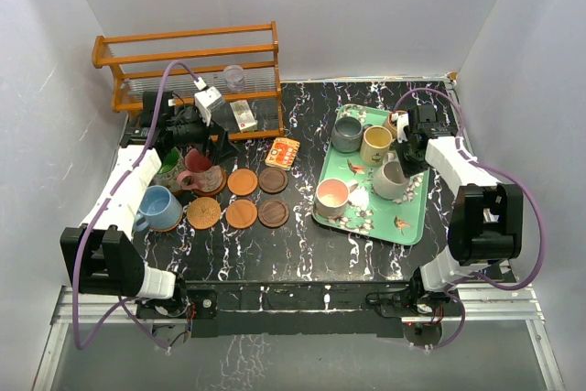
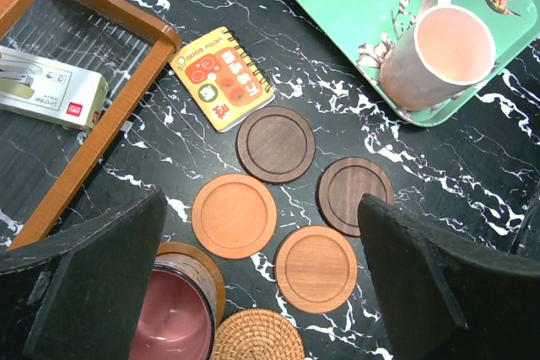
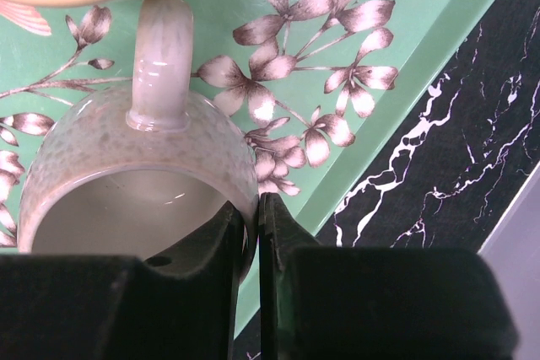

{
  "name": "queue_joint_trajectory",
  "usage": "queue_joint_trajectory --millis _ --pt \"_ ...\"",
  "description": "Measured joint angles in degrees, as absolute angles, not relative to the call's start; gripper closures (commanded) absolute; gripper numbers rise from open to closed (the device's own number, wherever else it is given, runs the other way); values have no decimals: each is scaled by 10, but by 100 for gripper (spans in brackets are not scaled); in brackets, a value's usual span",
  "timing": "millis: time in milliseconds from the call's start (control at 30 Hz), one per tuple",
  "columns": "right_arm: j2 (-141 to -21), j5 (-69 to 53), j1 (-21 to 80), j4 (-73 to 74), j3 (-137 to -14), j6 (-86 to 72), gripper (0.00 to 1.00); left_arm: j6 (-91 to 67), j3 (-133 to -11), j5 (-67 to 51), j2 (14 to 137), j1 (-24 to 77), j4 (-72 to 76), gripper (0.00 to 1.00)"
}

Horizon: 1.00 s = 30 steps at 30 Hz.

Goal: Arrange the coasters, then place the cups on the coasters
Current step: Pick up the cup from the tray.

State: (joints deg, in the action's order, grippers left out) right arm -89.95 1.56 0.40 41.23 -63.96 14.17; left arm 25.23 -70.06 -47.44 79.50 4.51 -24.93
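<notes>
1. While the right gripper (image 3: 257,208) pinches the rim of the off-white mug (image 3: 101,149), with one finger inside and one outside, the mug stands upright on the green tray (image 3: 405,6). Its handle points away from the wrist.
2. On the same tray, at the table's right side, stand the grey mug (image 1: 346,135), the yellow mug (image 1: 375,146) and the pink mug (image 1: 331,197).
3. The left gripper (image 2: 261,208) hangs with its jaws spread wide and holds nothing. It is over the maroon mug (image 2: 173,322), which sits on a brown coaster (image 2: 207,263).
4. Five bare discs lie between the maroon mug and the tray: a dark coaster (image 2: 275,144), a second dark coaster (image 2: 354,196), an orange coaster (image 2: 234,215), a second orange coaster (image 2: 315,267) and a woven coaster (image 2: 257,336).
5. The blue mug (image 1: 157,208) rests on its own coaster at the table's left edge.
6. A small orange notebook (image 2: 222,77) lies just beside the first dark coaster, near the wooden rack (image 1: 188,61).
</notes>
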Motion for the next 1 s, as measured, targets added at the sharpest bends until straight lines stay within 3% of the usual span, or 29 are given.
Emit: queue_joint_trajectory --millis 400,733,867,1000 --pt "-814 -14 6 483 -660 255 100 318 -701 -482 796 90 -281 12" --pt "-771 -186 28 525 -788 362 100 413 -734 -522 831 196 -369 15" --pt "-748 -254 52 507 -804 355 100 397 -758 -535 841 208 -364 20" --pt "-748 -230 100 462 -818 298 100 291 -783 -500 852 223 -306 20"
